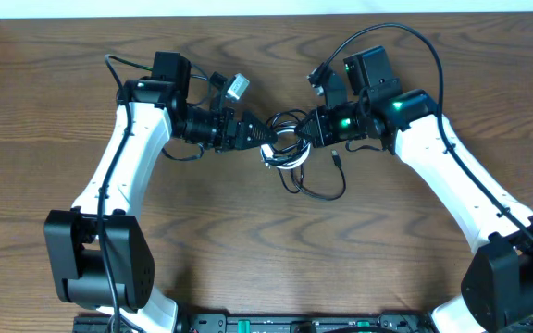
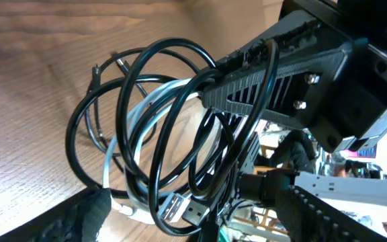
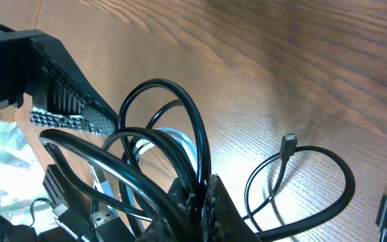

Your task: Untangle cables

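Over the wooden bench (image 1: 248,264), the tangle hung at centre between both arms. The right jaws were clamped on the black cable (image 3: 197,128). The left jaws stood apart around its loops and the white cable (image 2: 111,161).

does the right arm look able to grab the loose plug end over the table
Probably not yet: the plug hangs bare nearby, but the right pincer is shut on the black cable.

Black cable (image 2: 170,46), white cable (image 2: 111,161), brown table (image 1: 248,259).
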`<state>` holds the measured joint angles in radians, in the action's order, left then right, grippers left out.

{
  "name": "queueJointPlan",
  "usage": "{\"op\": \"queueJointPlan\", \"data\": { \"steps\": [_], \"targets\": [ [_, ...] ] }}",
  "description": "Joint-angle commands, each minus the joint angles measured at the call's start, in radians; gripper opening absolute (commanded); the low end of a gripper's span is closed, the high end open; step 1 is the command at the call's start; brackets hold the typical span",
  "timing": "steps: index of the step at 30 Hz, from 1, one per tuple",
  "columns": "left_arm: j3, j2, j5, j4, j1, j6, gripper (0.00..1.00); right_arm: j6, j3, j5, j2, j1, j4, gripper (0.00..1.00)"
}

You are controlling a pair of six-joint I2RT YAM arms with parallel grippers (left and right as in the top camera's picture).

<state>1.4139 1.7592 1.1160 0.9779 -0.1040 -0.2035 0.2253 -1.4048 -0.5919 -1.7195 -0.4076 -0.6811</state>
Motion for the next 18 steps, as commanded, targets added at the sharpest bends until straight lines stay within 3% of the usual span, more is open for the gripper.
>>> {"op": "queueJointPlan", "data": {
  "steps": [1,3,10,13,14,18],
  "targets": [
    [-0.003,-0.011,0.106,-0.017,-0.025,0.0,0.74,-0.001,-0.001,-0.029,-0.001,-0.018,-0.004,0.01],
    [-0.003,-0.011,0.168,-0.044,-0.027,0.023,0.7,-0.001,-0.001,-0.028,-0.001,-0.028,-0.015,0.01],
    [-0.003,-0.011,0.148,-0.108,-0.038,0.093,0.49,0.033,-0.001,-0.029,-0.001,-0.05,-0.01,0.01],
    [-0.003,-0.011,0.142,-0.108,-0.042,0.093,0.24,0.033,-0.001,-0.029,-0.001,-0.05,-0.011,0.01],
    [-0.003,-0.011,0.116,-0.108,-0.042,0.109,0.08,0.033,-0.001,-0.029,-0.001,-0.05,-0.011,0.01],
    [-0.003,-0.011,0.024,-0.109,-0.043,0.253,0.07,0.033,-0.001,0.086,-0.001,-0.023,-0.037,0.01]
  ]
}}
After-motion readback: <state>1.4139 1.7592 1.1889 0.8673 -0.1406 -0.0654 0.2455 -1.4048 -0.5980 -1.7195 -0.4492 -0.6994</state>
